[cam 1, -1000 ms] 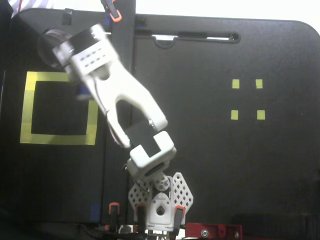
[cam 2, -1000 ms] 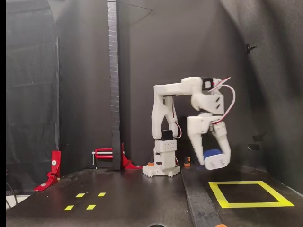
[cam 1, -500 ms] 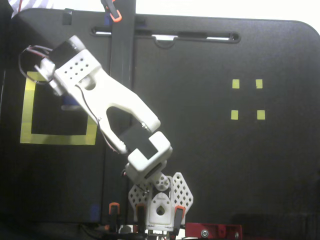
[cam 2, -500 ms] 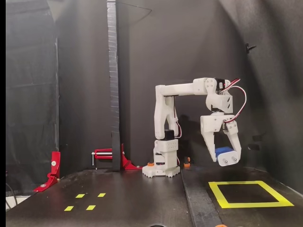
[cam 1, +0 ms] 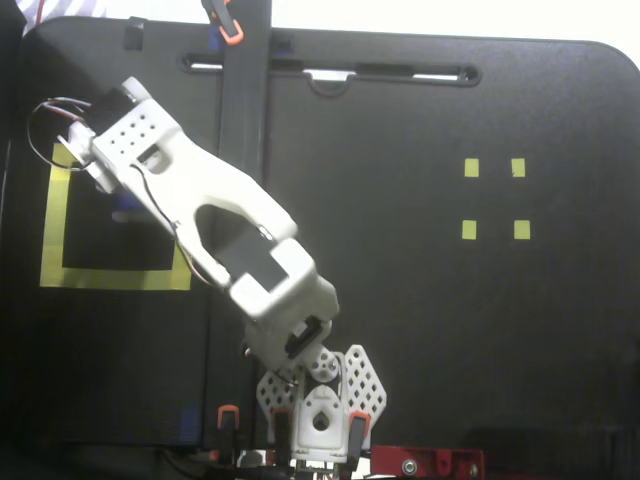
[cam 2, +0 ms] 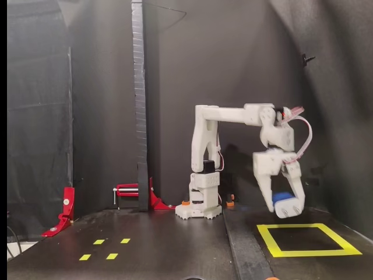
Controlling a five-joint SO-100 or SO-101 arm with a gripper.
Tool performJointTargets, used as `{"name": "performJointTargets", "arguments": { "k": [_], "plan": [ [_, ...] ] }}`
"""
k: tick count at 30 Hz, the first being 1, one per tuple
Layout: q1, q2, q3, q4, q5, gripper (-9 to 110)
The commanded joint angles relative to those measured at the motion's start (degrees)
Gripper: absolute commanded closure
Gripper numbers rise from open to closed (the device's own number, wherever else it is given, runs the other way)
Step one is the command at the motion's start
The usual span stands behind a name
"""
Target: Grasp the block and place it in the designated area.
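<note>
**Robot arm holds blue block over yellow square**

In a fixed side view, the white gripper (cam 2: 284, 205) has its fingers clamped on the blue block (cam 2: 281, 197), hanging just above the yellow-taped designated area (cam 2: 269, 239). Four small yellow squares (cam 2: 105, 248) lie at eight o'clock.

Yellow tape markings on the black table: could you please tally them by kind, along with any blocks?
Large square outline of wide yellow tape: 1
Tiny yellow tape squares: 4
Small dark blue rounded block, held in the white gripper above the outline: 1
Total: 6
</note>
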Motion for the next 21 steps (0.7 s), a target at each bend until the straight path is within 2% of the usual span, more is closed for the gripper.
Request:
{"name": "performJointTargets", "arguments": {
  "k": [1,21],
  "plan": [
    [-0.9,-0.9,-3.3,-1.6,1.1,78],
    [-3.0,-11.1,-3.3,-6.2,3.0,78]
  ]
}}
